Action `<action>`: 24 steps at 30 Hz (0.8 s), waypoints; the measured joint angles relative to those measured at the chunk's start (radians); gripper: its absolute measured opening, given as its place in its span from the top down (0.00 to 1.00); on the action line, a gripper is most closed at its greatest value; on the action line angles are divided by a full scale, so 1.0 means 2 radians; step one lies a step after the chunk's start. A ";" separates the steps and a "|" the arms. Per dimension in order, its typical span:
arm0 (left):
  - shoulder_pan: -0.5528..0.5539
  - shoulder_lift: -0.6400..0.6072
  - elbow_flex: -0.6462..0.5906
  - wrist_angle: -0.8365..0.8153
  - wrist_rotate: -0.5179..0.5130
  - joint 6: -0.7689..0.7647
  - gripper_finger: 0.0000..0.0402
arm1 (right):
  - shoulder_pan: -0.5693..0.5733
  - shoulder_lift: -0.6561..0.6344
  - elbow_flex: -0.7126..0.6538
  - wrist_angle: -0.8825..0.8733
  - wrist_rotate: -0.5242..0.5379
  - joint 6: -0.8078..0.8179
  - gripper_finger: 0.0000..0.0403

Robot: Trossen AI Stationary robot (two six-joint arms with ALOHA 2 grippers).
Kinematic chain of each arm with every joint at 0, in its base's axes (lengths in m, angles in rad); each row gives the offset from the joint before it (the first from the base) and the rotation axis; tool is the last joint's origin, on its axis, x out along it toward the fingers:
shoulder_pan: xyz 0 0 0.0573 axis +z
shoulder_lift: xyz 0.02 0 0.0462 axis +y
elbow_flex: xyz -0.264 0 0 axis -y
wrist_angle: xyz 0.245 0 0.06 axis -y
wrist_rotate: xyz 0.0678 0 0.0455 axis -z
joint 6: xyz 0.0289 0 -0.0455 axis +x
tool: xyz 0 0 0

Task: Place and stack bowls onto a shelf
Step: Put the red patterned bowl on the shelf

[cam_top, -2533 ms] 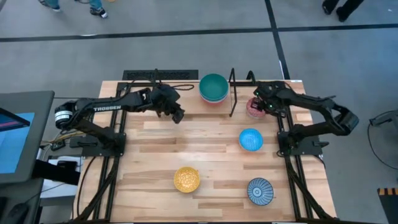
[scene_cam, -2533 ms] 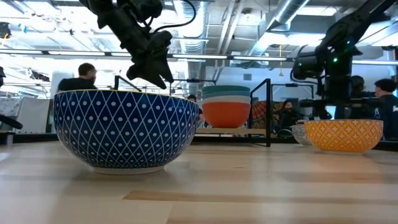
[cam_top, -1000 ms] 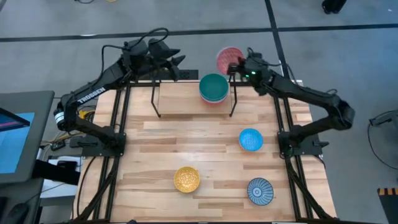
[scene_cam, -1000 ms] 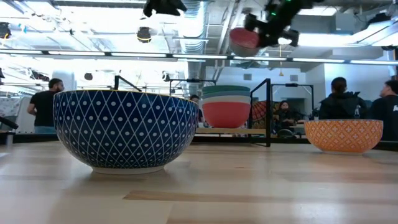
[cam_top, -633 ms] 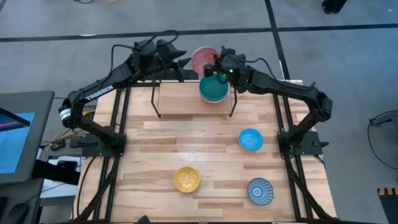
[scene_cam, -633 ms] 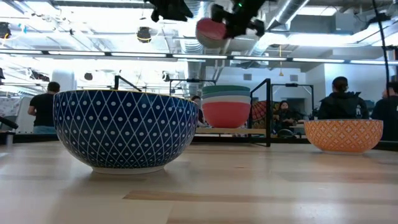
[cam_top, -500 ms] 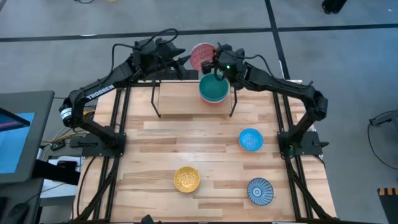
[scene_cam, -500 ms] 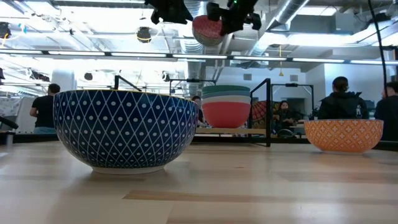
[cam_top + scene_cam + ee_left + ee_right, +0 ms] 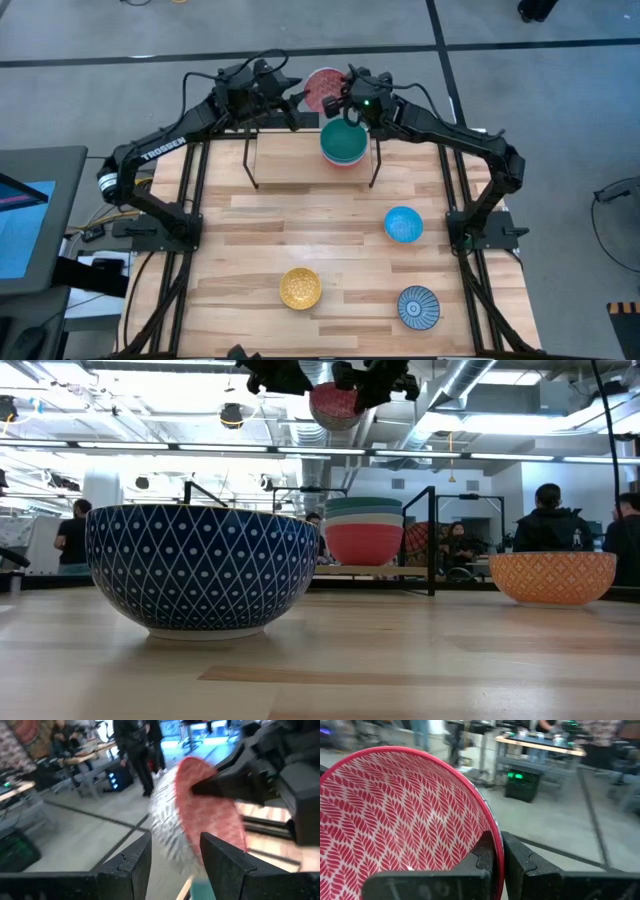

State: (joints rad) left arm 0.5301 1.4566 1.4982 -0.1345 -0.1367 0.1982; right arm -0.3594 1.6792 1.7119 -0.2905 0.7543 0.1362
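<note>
My right gripper is shut on a pink-red patterned bowl, held high over the table's far edge, left of the stack on the shelf. My left gripper hovers open just left of that bowl; in its wrist view the bowl shows beyond its two spread fingers, and I cannot tell whether they touch it. The light-wood shelf stands at the far middle of the table. A stack of bowls, teal on top, sits on its right end, with a red-orange bowl at the bottom. My right gripper pinches the bowl's rim on the side toward the table's right, one finger inside the bowl and one outside. The fingers reach it about level from the right. The bowl is lifted clear, high above the shelf, steeply tilted, nearly on edge.
A blue bowl rests right of the table's centre, a yellow patterned bowl near the front middle and a blue-white striped bowl at the front right. The shelf's left part is bare wood. People stand in the room behind.
My right gripper has carried the pink-red bowl toward the table's left along the far edge and much higher, past the stack. My left gripper has edged right toward the bowl and stays open.
</note>
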 joint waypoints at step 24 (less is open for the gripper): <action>-0.004 0.001 0.000 0.006 -0.027 0.027 0.78 | 0.039 0.006 0.020 0.018 0.037 -0.145 0.90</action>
State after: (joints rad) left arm 0.5216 1.4593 1.4990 -0.1230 -0.1910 0.2528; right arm -0.2807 1.6905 1.7518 -0.2539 0.8282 -0.1536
